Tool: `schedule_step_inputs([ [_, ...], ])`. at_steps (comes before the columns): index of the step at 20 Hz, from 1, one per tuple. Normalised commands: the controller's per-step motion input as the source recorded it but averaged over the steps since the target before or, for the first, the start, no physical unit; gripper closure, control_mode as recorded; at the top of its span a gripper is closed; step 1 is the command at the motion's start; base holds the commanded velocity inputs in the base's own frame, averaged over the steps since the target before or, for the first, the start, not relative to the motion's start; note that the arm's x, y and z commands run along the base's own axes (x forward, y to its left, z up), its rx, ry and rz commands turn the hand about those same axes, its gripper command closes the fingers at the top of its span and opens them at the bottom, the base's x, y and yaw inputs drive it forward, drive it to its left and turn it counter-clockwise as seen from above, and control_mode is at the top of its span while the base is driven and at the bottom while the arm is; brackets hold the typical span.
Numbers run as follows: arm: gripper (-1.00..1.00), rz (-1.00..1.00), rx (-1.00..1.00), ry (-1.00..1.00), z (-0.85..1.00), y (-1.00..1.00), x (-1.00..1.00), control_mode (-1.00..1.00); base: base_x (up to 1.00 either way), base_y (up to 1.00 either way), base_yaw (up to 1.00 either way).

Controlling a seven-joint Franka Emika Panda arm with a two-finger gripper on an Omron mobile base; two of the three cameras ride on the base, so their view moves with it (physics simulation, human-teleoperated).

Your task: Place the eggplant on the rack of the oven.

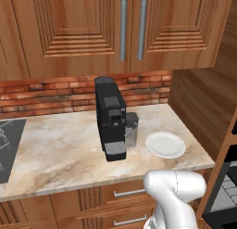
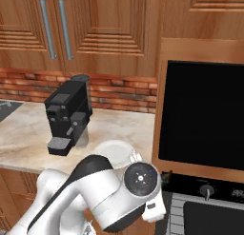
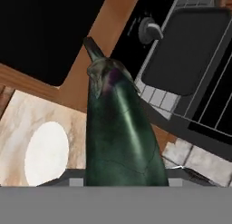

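The eggplant (image 3: 120,132) stands large in the hand view, dark and glossy, with its stem end pointing away from the camera. It rises from the bottom edge of that view, where the fingertips show on either side of it, so the gripper seems to pinch it. Behind the eggplant lies the oven (image 3: 199,69) with its dark door and a round knob (image 3: 149,30), and thin bars of the rack (image 3: 216,110) show at the right. The white plate (image 3: 46,153) lies on the marble counter (image 3: 13,123) to the left. In the base views, the plate (image 1: 165,144) sits just beside the black coffee machine (image 1: 111,117), and the oven (image 2: 202,115) stands right of the counter.
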Motion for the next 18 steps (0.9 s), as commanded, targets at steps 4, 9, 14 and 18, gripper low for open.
schedule_step_inputs([
  [4, 1.00, 0.67, -0.37, -0.03, -0.51, -0.78, 0.00, -1.00, 0.00, 0.00, 0.00],
  [9, 1.00, 0.69, -0.39, 0.00, -0.29, -0.65, 0.00, -1.00, 0.00, 0.00, 0.00],
  [14, 1.00, 0.36, 0.07, 0.07, -0.02, -0.51, -0.07, -1.00, 0.00, 0.00, 0.00],
  [18, 1.00, 0.05, 0.19, 0.19, -0.30, -0.89, 0.02, -1.00, 0.00, 0.00, 0.00],
])
